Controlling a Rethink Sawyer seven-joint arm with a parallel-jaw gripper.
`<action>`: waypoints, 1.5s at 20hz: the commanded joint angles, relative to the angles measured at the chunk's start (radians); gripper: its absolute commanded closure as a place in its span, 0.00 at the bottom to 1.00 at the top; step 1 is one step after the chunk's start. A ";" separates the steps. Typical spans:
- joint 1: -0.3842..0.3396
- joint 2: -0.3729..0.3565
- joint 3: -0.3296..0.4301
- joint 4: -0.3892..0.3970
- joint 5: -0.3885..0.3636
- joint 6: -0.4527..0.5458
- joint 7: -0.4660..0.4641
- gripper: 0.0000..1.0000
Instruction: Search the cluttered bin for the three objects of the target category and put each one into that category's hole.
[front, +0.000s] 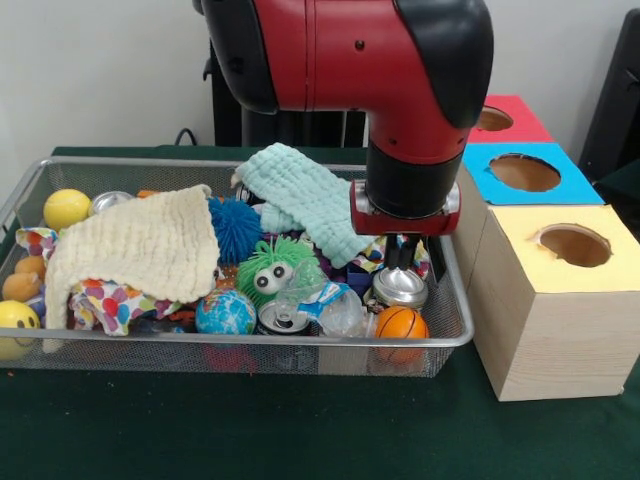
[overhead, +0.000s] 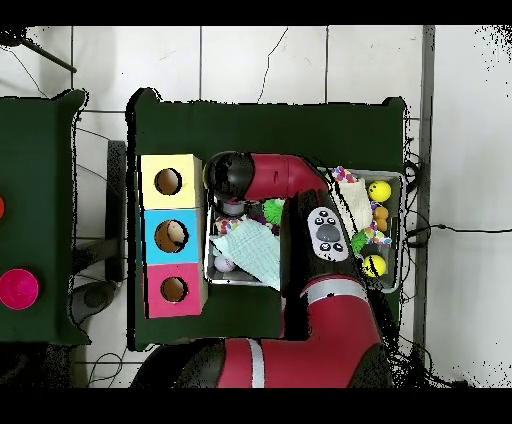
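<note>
Silver can (front: 399, 287) at bin's (front: 455, 335) right end sits under our gripper (front: 405, 252), finger state unclear; we'd descend straight, w/o nudging the basketball (front: 400, 323).

My dark green table (front: 300, 430) carries the wire bin (front: 330, 345) at centre-left and three wooden boxes (front: 550, 310) right.

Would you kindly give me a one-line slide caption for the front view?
Sawyer arm lowers its claw over a silver can in the cluttered wire bin, beside three holed boxes.
</note>
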 joint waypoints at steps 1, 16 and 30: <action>-0.056 0.001 0.084 -0.021 -0.044 0.108 -0.179 1.00; -0.188 -0.164 0.127 0.164 -0.080 0.103 -0.252 1.00; -0.238 0.027 0.203 -0.006 -0.166 0.091 -0.298 1.00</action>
